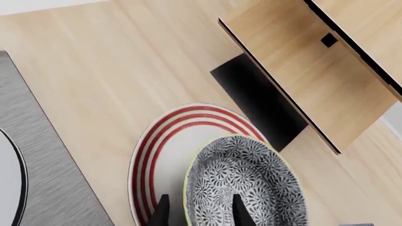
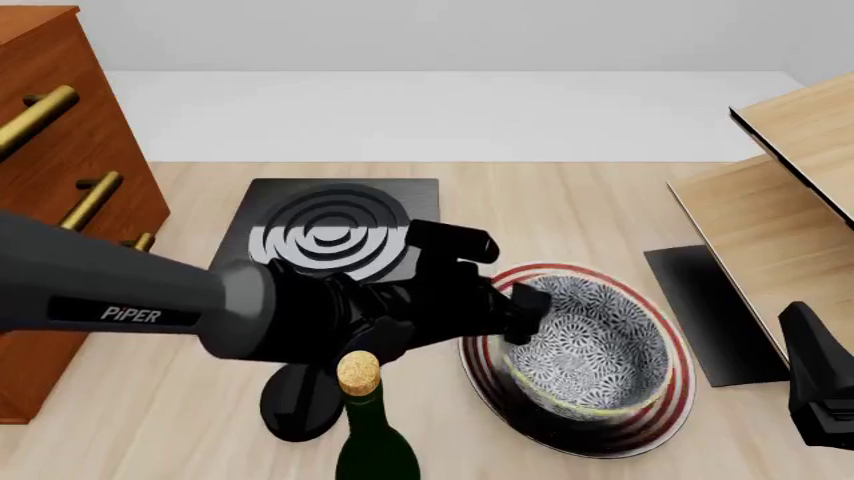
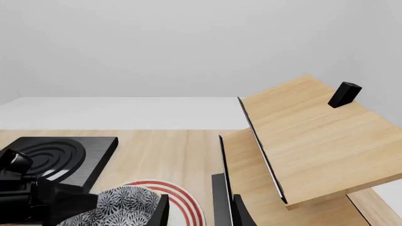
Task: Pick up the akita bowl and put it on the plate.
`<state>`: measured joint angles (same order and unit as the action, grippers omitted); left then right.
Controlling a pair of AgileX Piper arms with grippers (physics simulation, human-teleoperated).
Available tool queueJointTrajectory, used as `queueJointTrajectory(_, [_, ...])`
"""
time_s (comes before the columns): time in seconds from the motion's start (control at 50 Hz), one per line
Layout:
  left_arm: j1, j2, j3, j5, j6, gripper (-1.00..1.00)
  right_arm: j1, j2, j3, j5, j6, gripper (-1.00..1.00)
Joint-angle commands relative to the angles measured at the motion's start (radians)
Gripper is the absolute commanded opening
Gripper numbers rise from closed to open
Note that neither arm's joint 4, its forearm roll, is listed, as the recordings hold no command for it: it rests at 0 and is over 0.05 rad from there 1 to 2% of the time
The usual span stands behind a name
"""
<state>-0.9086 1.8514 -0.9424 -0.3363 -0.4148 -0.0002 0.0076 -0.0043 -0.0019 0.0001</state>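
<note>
The akita bowl [image 2: 594, 350], blue-and-white with a pale rim, sits upright inside the red-ringed white plate [image 2: 677, 385], toward its near side. My left gripper [image 2: 527, 305] is at the bowl's left rim. In the left wrist view it [image 1: 201, 214] is open, one finger outside the bowl [image 1: 251, 183] and one inside, over the plate [image 1: 166, 141]. My right gripper [image 2: 807, 360] hangs at the right edge, away from the bowl. The right wrist view shows it [image 3: 201, 214] open and empty, with the bowl [image 3: 125, 200] and plate [image 3: 182, 195] off to one side.
A black square stove [image 2: 334, 235] lies behind the left arm. A corked dark bottle [image 2: 367, 430] stands at the front, close under the arm. A wooden drawer cabinet [image 2: 54, 150] fills the left side. A tilted wooden shelf unit [image 2: 787, 200] on a black base stands at the right.
</note>
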Motion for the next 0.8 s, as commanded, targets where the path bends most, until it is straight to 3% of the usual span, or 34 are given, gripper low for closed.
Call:
queueJointTrajectory(0.02, [-0.003, 0.003, -0.006, 0.000, 0.006, 1.00, 0.000, 0.000, 0.000, 0.000, 0.000, 1.00])
queueJointTrajectory(0.8, [0.102, -0.059, -0.083, 0.086, 0.084, 1.00, 0.000, 0.000, 0.000, 0.000, 0.000, 1.00])
